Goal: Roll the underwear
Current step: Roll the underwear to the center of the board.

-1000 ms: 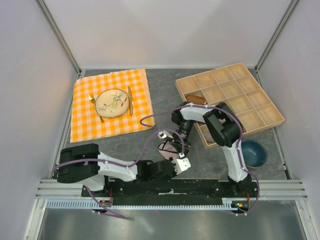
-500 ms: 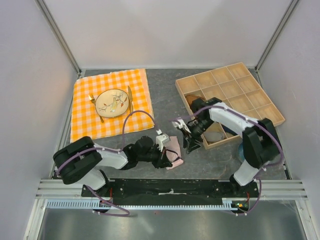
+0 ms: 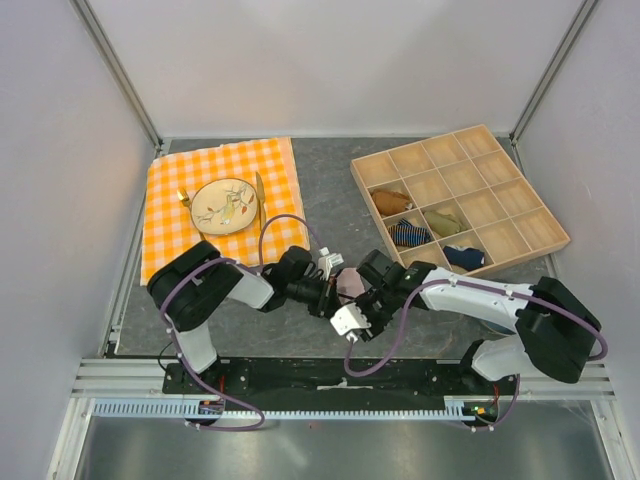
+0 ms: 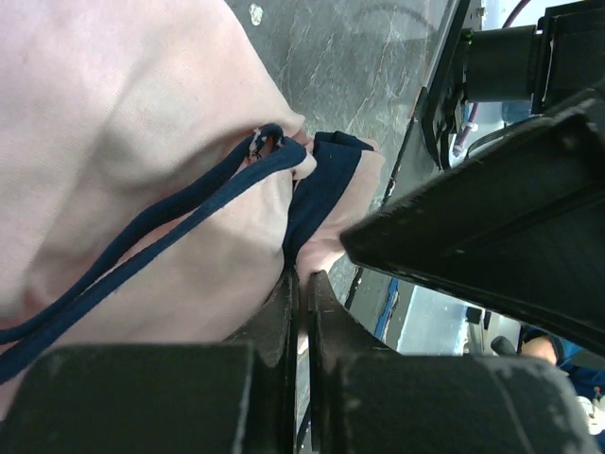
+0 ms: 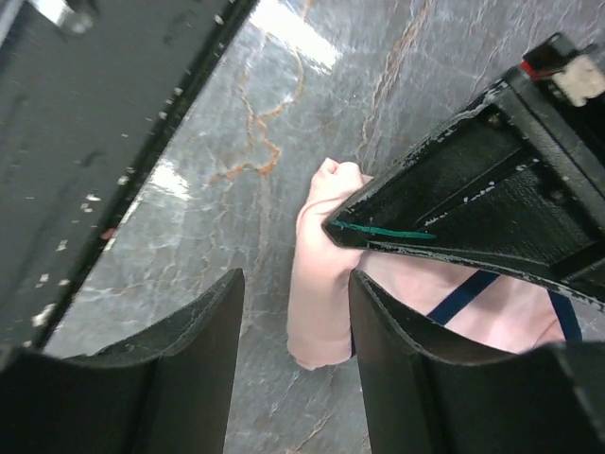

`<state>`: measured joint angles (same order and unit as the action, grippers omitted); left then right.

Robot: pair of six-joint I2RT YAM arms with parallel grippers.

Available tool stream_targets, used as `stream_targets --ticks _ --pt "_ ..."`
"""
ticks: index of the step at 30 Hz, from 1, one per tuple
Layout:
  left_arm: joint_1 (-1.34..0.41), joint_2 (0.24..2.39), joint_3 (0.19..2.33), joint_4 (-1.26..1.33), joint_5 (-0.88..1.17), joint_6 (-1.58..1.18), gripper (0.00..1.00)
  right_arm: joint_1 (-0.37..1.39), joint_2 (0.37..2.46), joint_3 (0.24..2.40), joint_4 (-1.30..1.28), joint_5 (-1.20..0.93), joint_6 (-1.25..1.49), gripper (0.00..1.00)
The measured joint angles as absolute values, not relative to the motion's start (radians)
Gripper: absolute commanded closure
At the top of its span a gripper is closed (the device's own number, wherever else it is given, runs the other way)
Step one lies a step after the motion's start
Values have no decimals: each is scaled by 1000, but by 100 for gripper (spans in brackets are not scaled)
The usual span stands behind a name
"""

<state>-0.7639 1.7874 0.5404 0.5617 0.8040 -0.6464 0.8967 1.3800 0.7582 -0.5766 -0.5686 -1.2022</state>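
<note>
Grey desk [image 5: 236, 142]: left pincer [image 4: 298, 284] is pinching the underwear [image 4: 123, 142], right pincer [image 5: 295, 279] is gaping beside it; the thin hem grip could slip.

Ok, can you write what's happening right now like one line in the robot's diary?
underwear: bunched on table | left gripper: shut on underwear | right gripper: open, over its end

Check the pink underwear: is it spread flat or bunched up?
Bunched up. The underwear lies in thick folds with its navy edging doubled over, pinched by the left gripper. How tightly it is rolled, cannot tell.
</note>
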Motion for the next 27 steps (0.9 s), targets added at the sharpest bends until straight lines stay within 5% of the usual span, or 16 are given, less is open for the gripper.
stream_targets --ticks 4,6,8,11,17,21,27 --pt "-757 1793 548 548 814 -652 92 929 1425 733 -500 -461 -1201 53" --pt "-755 1792 549 545 812 -657 84 941 1459 733 -474 -422 -1201 67" --pt "-753 1786 549 537 804 -664 68 950 1472 738 -455 -403 -1201 81" --pt "-753 1710 515 511 730 -669 50 952 1494 759 -453 -398 -1190 88" --pt "-777 1276 316 468 457 -588 48 847 1594 876 -576 -528 -1150 89" --pt "-944 969 175 515 289 -458 48 728 1697 983 -735 -662 -1148 89" --pt "-1163 869 98 555 120 -245 45 638 1913 1150 -970 -828 -1156 87"
